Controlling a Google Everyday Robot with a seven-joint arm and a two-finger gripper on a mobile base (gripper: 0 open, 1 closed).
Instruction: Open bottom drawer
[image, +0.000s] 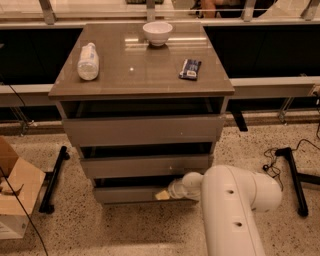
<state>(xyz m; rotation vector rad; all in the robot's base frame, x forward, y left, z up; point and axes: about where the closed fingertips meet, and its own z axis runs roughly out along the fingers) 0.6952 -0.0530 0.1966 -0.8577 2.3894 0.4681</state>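
Note:
A grey-brown cabinet has three drawers. The bottom drawer (127, 194) is the lowest front, near the floor, with a dark gap above it. My gripper (163, 194) is at the upper right part of that drawer front, reaching in from the right at the end of the white arm (235, 205). Its pale tip lies against the drawer's top edge. The middle drawer (145, 166) and the top drawer (142, 130) sit above it.
On the cabinet top stand a white bowl (157, 32), a lying plastic bottle (88, 61) and a dark snack packet (190, 69). A cardboard box (15, 192) is on the floor at left. Black stand legs (52, 180) and cables (292, 172) lie on both sides.

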